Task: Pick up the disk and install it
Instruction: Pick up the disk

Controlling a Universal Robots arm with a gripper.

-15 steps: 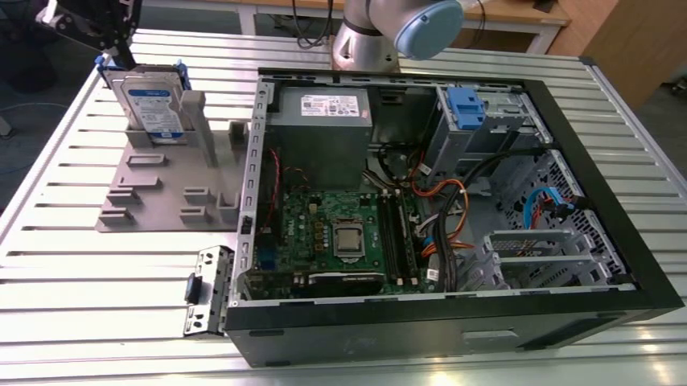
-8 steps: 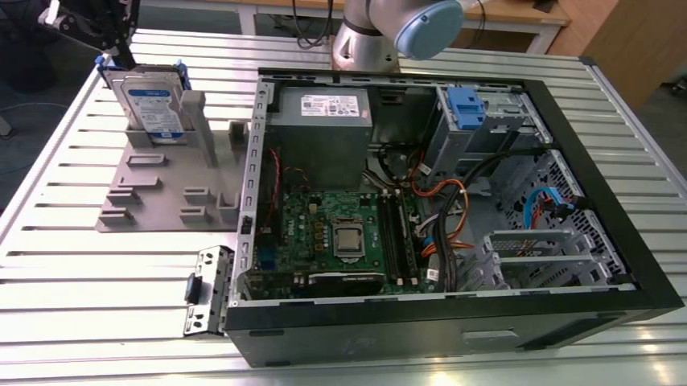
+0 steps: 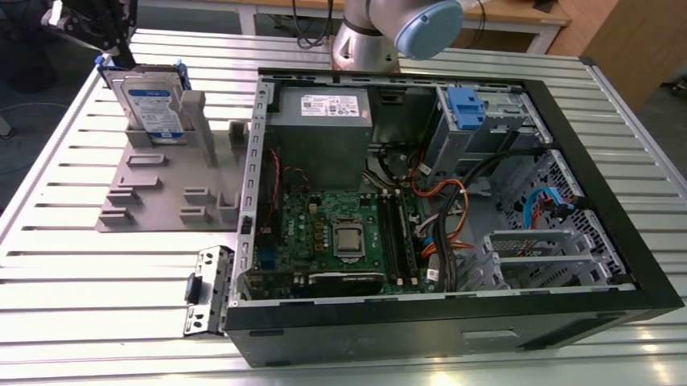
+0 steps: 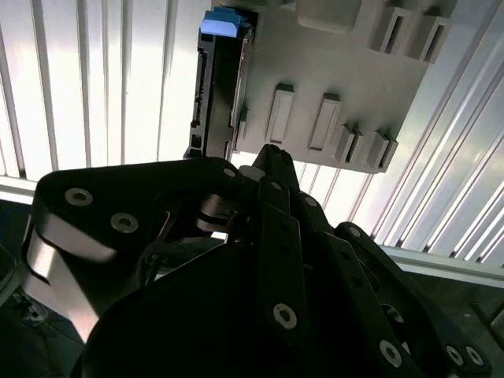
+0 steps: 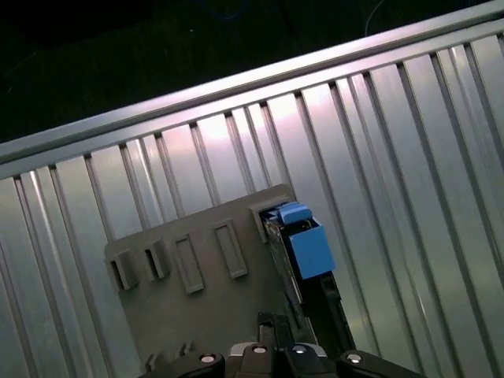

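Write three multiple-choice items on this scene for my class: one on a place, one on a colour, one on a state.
1. Where is the disk? A inside the case; B in the grey holder beside the case; C on the floor.
2. What colour is the disk's bracket? A red; B yellow; C blue.
3. How is the case? A open; B closed; C covered with a cloth.
Answers: 1 B, the disk stands upright in the holder; 2 C, blue plastic frames it; 3 A, the motherboard shows inside.
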